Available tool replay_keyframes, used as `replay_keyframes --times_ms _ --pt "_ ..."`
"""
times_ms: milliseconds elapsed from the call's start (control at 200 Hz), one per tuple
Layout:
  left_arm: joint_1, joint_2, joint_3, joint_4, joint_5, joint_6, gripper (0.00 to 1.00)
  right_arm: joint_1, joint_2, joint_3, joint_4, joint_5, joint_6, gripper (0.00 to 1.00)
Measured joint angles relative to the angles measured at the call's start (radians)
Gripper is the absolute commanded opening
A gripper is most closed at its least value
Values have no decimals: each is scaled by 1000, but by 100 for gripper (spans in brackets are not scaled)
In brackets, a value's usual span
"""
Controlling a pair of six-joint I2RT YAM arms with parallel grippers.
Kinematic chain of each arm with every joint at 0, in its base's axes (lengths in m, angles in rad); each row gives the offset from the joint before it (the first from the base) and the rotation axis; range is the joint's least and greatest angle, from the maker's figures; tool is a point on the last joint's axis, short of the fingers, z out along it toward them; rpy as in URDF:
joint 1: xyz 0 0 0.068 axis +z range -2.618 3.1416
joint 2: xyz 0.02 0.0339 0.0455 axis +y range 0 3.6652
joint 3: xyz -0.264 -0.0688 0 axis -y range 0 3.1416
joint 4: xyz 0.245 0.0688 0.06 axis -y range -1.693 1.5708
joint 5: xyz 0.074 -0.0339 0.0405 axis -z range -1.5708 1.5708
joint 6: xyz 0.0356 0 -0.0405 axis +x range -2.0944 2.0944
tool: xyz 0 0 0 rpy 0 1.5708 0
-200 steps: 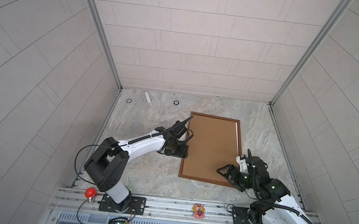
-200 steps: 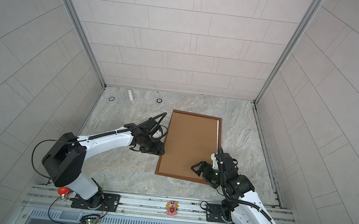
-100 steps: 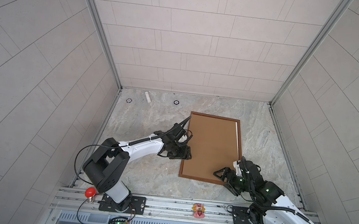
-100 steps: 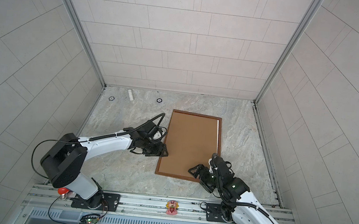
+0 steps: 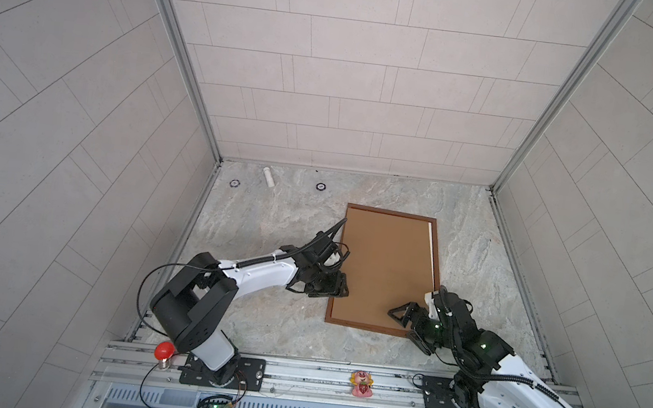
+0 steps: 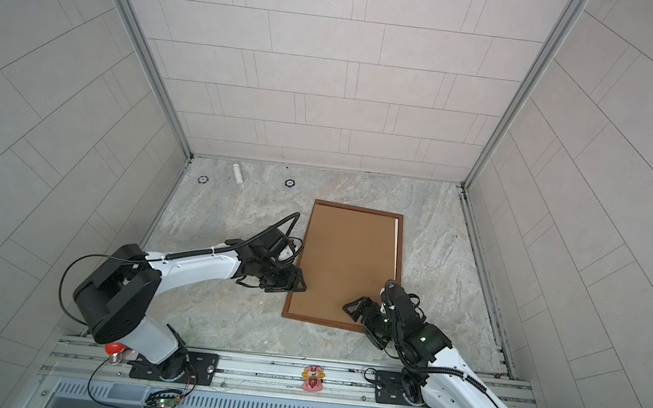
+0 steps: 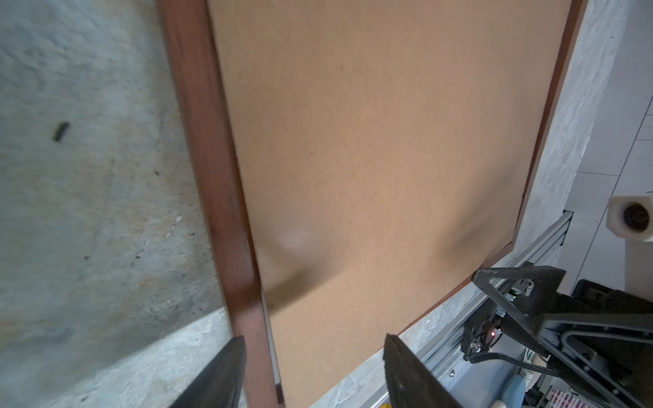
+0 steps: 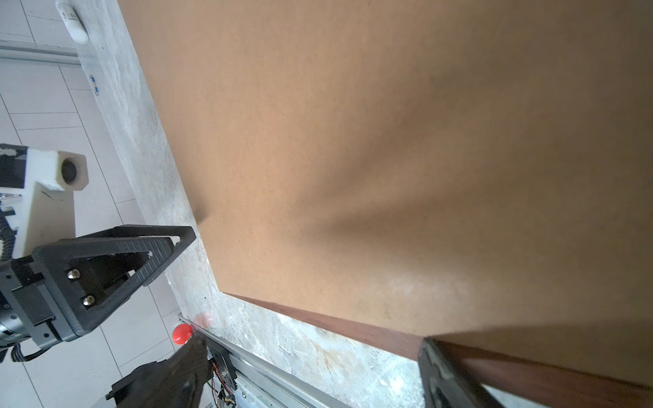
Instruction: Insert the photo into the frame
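Observation:
The frame (image 5: 335, 264) lies flat on the stone table, right of centre in both top views, its dark-brown rail (image 7: 212, 169) around a plain brown backing board (image 5: 386, 266). A narrow white strip (image 5: 430, 242) shows between the board's right edge and the rail; I cannot tell whether it is the photo, which is otherwise hidden. My left gripper (image 5: 342, 288) is open at the frame's left rail: in the left wrist view (image 7: 312, 349) one finger is over the table and the other over the board. My right gripper (image 5: 407, 327) hangs open at the near right corner and holds nothing (image 8: 312, 353).
At the back of the table lie a white tube (image 5: 268, 176) and two small black rings (image 5: 235, 183) (image 5: 321, 186). A red bulb (image 5: 164, 350) and a pink toy (image 5: 362, 383) sit on the front rail. Tiled walls enclose three sides.
The right gripper has shifted a little left and toward the front rail, still at the frame's near right corner. The left gripper has slid a little nearer along the left rail.

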Motion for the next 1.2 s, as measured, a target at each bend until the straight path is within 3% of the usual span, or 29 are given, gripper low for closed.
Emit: replay_keyframes --times_ms 721,1196 --pt "-5 32 -17 151 73 -75 66 2 -23 -5 55 48 10 88" --pt "-7 -18 -12 0 -23 -37 67 53 -6 -4 46 25 58 89"
